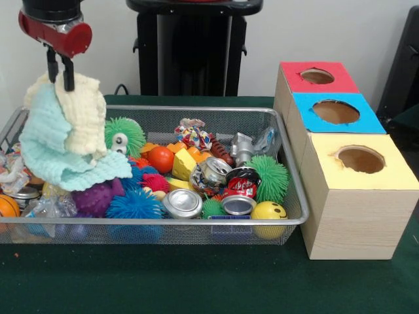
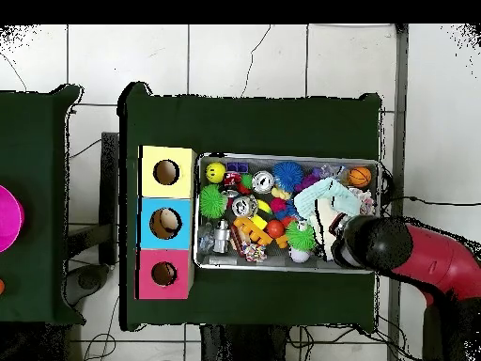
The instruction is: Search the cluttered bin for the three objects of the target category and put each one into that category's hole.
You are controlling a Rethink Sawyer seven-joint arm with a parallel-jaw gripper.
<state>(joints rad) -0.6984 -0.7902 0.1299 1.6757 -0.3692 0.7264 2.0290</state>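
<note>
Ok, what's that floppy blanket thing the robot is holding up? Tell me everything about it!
It looks like two soft cloths bunched together: a cream one with a waffly weave on top and a pale mint one with ribbed stripes drooping below. The gripper pinches the cream part at its top, so they hang limp and folded above one end of the wire bin. The mint edge drapes down by a green spiky ball with googly eyes and a purple bumpy ball.

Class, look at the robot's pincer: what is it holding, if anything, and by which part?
The pincer is shut on the cloths, a cream one and a pale blue one, pinched at their top edge, so they hang above the bin.
</note>
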